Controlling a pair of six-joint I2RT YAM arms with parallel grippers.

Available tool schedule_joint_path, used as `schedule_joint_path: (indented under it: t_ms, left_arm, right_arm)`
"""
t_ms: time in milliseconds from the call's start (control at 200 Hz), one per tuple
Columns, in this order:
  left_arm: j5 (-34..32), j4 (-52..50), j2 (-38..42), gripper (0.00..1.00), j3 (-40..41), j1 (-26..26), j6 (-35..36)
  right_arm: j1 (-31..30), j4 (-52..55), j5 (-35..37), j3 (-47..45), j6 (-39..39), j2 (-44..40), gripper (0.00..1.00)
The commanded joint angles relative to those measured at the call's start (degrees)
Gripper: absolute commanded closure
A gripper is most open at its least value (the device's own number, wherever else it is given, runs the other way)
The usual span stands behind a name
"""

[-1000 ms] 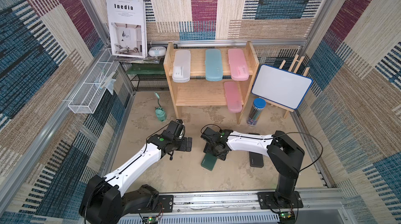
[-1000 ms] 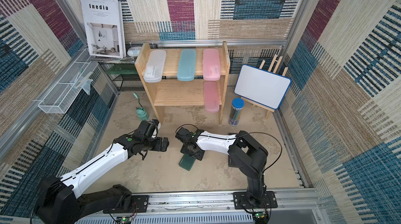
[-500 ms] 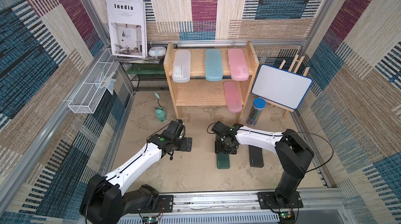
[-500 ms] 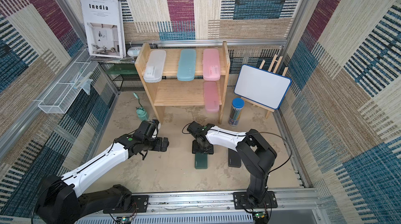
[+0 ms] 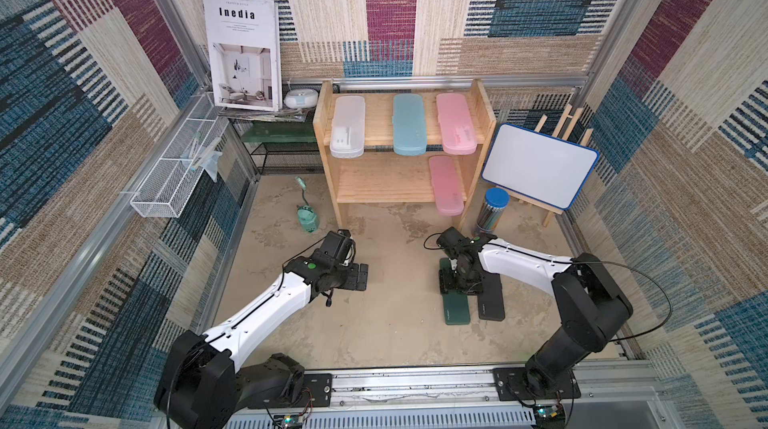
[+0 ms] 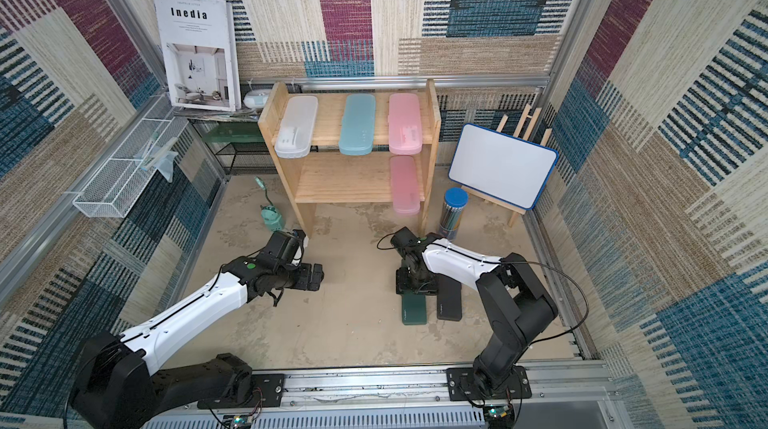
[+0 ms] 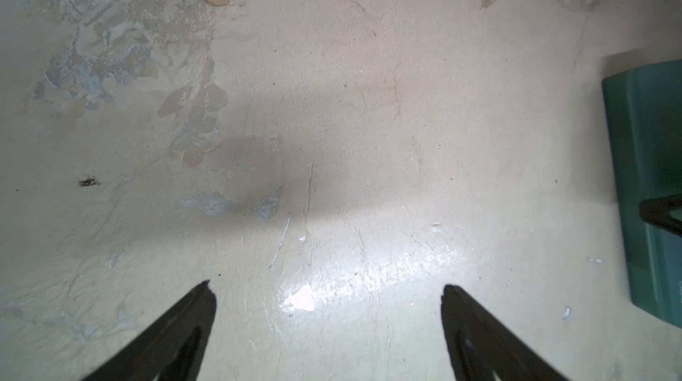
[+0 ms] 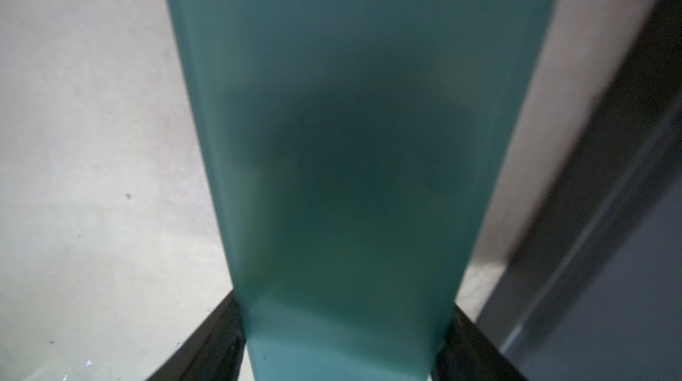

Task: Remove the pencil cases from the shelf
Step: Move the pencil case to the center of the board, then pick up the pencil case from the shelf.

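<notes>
The wooden shelf (image 5: 379, 125) stands at the back. Its top tier holds a frosted white pencil case (image 5: 348, 125), a light blue one (image 5: 409, 123) and a pink one (image 5: 455, 123); another pink case (image 5: 445, 186) lies on the lower tier. On the floor, my right gripper (image 5: 460, 283) is shut on the dark green case (image 5: 456, 310), its jaws against both long sides in the right wrist view (image 8: 347, 324). A black case (image 5: 491, 302) lies parallel, right beside it. My left gripper (image 5: 357, 277) hovers open over bare floor (image 7: 328, 294).
A blue-lidded pencil tube (image 5: 492, 209) and a whiteboard on an easel (image 5: 540, 169) stand right of the shelf. A teal desk lamp (image 5: 307, 219), a black wire rack (image 5: 286, 157), a white wire basket (image 5: 174, 182) and a book (image 5: 243, 53) are on the left.
My right gripper carried the green case rightward across the floor and turned it parallel to the black case. The left arm has not moved.
</notes>
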State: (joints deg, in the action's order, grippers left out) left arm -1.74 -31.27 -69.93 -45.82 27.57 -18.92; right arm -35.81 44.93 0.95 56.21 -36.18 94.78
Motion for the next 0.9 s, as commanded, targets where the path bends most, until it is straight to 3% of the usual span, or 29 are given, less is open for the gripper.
schedule_joint_path:
  t_ms: [0,150,235,421,661,892]
  left_arm:
    - [-0.21,0.77,-0.11,0.0,-0.27,-0.06,0.03]
    - [3.75,2.74,0.6,0.0,0.12,-0.06,-0.4]
    - [7.57,4.37,1.27,0.0,-0.03,-0.06,-1.01]
    - [14.98,8.3,1.82,0.0,-2.19,-0.06,-3.69]
    - [24.62,15.67,1.23,0.0,-7.02,-0.06,-9.42]
    - [34.41,36.5,-6.23,0.0,-9.36,1.42,-24.02]
  right_arm:
    - [1.21,8.39,7.74,-2.03,1.46,-0.49,0.47]
    - [1.41,6.39,6.93,-1.66,2.16,-2.14,0.13]
    - [1.38,5.17,6.53,-0.78,2.56,-2.86,0.02]
    - [1.19,4.22,7.88,3.06,3.95,-6.71,0.02]
    - [1.01,1.97,10.68,7.02,4.77,-21.19,0.02]
    - [1.75,-5.36,18.02,7.21,5.62,-34.58,0.02]
